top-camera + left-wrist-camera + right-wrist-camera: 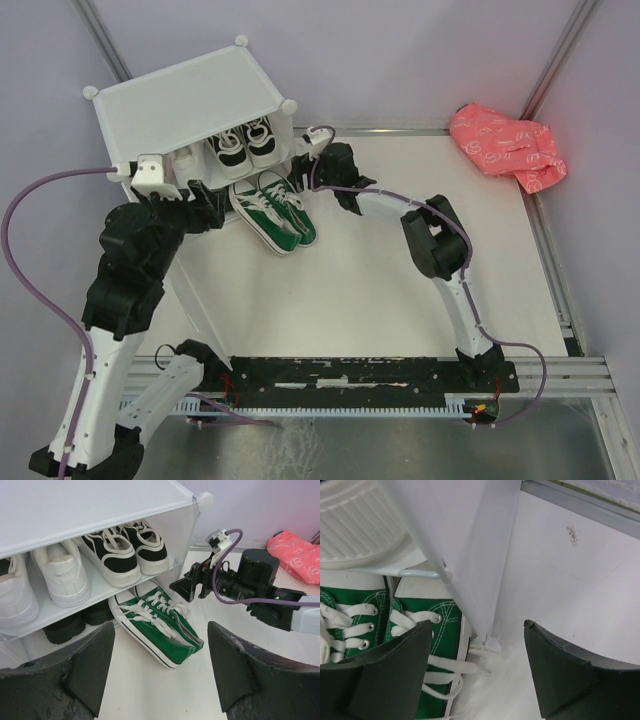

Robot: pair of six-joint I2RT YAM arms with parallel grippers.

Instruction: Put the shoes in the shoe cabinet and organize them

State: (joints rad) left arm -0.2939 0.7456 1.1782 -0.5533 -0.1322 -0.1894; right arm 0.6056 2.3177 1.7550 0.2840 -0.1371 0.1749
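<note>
Black fingers of the left gripper (160, 647) stand fairly wide apart and hold nothing. They hang high in front of the cabinet, to the left of the green sneakers (272, 210). The right gripper (477, 630) is also open and empty, astride the edge of the cabinet (185, 95) side panel (470, 555), with the sneakers' laces just to its left.

The cabinet sits at the table's (400, 290) far left corner. On its shelf (75, 606) are white sneakers (60, 572) and black sneakers (125, 550). Black shoes (65, 627) lie underneath, at the left. The green pair lies side by side with toes under the shelf and heels out on the table, angled across the opening.

The step in hand looks to be seating this pair in the lower compartment. To do it well:
- Push low at the heels, both shoes together, so neither tips nor splits from the other.
- Turn the pair square to the opening first.
- Watch the loose laces.
- Close the right fingers gently on the thin panel; a hard pull would likely flex it or shift the light cabinet.
</note>
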